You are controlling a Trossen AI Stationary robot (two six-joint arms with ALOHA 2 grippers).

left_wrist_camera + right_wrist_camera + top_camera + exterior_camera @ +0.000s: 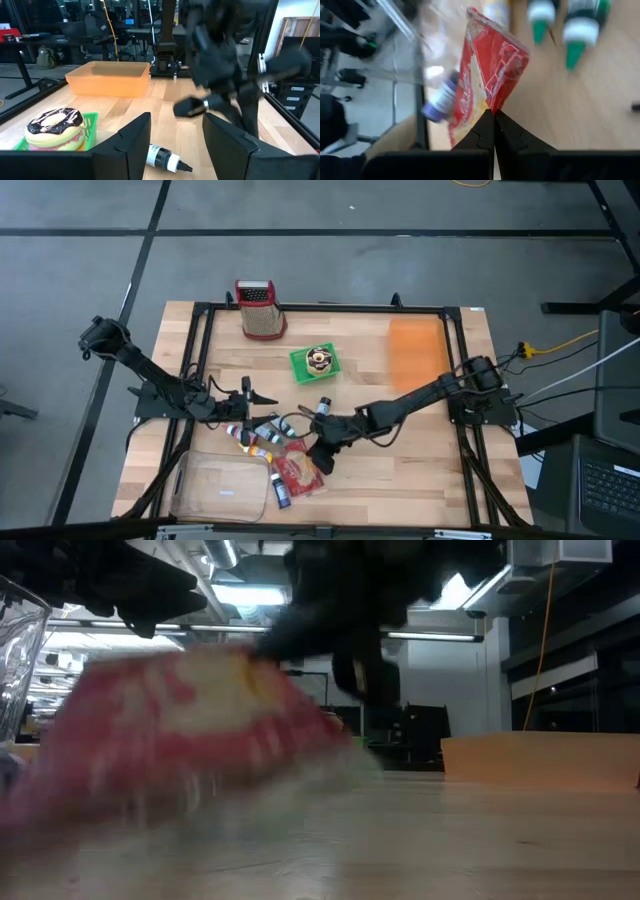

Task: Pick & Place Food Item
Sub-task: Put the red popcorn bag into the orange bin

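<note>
Right pincer (493,117) is shut tight on the near corner of the red snack packet (487,75), which stretches straight out ahead of its tips, long axis in line with the fingers, held up off the bench (420,470) near the clear tub (220,485). Left pincer (262,396) waits open, farther from the packet, beyond the bottles (262,432); the orange tray (414,350) lies back behind the right pincer
</note>
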